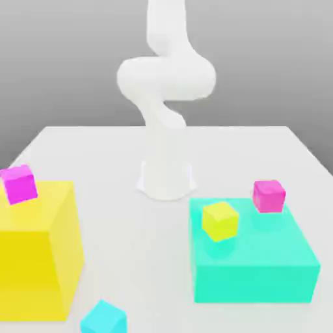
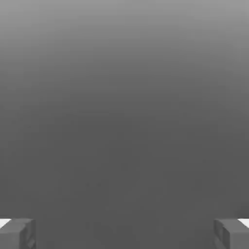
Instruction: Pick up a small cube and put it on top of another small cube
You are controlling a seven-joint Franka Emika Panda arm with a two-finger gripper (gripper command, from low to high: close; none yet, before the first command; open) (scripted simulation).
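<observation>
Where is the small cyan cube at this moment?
In the exterior view, the small cyan cube lies on the table at the bottom edge, left of centre, beside the big yellow block's lower right corner.

A pale grey table (image 1: 97,169) is carrying everything, with the white robot base (image 1: 167,175) standing on it toward the far middle. A big yellow block (image 1: 36,260) is sitting directly on it at the exterior view's near left, and a big teal block (image 1: 253,260) is sitting on it at the near right, the two well apart. The small cyan cube (image 1: 103,319) is lying on the tabletop at the very near edge, just beside the yellow block's near right corner.
</observation>
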